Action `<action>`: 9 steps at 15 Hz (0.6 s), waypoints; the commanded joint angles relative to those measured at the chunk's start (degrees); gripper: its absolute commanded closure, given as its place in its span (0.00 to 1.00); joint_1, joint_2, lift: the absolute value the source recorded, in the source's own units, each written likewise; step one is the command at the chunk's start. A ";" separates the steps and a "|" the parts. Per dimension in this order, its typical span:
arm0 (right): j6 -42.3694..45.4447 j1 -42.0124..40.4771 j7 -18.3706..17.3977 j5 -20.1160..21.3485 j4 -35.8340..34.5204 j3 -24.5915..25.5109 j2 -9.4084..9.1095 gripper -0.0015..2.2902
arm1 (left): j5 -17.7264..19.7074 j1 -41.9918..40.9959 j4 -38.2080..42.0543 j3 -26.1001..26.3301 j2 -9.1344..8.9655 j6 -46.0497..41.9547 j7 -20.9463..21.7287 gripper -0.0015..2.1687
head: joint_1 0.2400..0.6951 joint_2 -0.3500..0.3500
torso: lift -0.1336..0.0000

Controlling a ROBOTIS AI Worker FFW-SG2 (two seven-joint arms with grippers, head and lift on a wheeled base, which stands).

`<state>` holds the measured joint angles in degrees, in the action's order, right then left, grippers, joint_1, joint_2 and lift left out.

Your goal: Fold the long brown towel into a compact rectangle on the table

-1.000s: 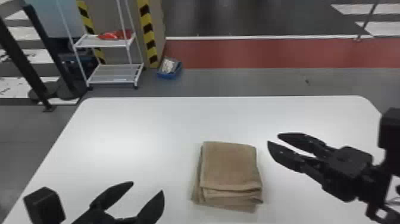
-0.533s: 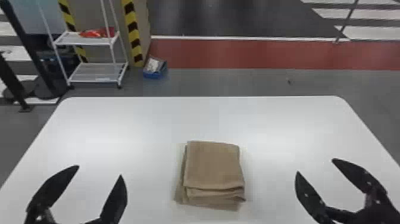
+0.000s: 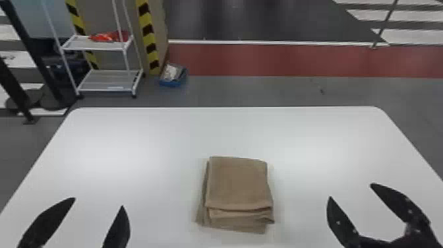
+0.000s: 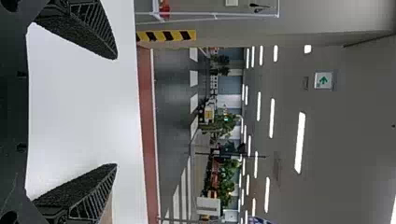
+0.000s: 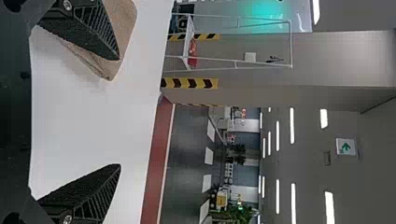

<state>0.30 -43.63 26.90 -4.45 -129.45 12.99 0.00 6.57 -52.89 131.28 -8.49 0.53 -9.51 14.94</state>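
Note:
The brown towel (image 3: 239,184) lies folded into a small, layered, near-square stack on the white table, its lower layers sticking out a little at the left and near edges. Left of it, apart from it, my left gripper (image 3: 99,201) stands open. On the towel's other side my right gripper (image 3: 351,190) is open too, with nothing held. In the left wrist view the left gripper (image 4: 116,111) has its fingers wide apart. The right wrist view has the right gripper (image 5: 120,112) spread, with part of the towel (image 5: 122,23) behind one finger.
The white table (image 3: 138,138) extends around the towel, its far edge rounded at both corners. On the floor beyond are a white shelf rack (image 3: 108,80) holding a red item, a blue box (image 3: 173,76) and black posts at the left.
The right gripper has drawn back from beside the towel toward the near right. The left gripper has shifted left. The head view has swung slightly, and the towel's folded shape looks unchanged.

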 commanded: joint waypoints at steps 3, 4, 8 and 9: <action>0.26 -1.11 -3.61 0.41 0.07 -2.35 -0.05 0.03 | 0.38 -0.28 0.38 -0.30 -0.68 1.56 -2.72 0.03 | 1.00 0.52 | 0.07; 0.26 -1.20 -4.05 0.67 -0.11 -3.32 -0.05 0.03 | 0.38 -0.28 0.73 -0.30 -0.68 2.08 -3.51 0.03 | 1.00 0.53 | 0.07; -0.97 -2.69 -8.09 3.58 -2.30 -7.19 -0.05 0.03 | 0.64 -0.46 2.31 -0.91 -0.68 8.06 -4.92 0.03 | 1.00 0.59 | 0.07; -2.55 -2.78 -8.44 3.93 -3.18 -8.07 -0.05 0.03 | 0.73 -0.72 2.49 -1.17 -0.68 8.24 -5.01 0.03 | 1.00 0.61 | 0.07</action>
<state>-0.52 -46.11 18.78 -1.24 -131.43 6.18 0.00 7.16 -53.34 133.24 -9.33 0.53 -2.57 10.05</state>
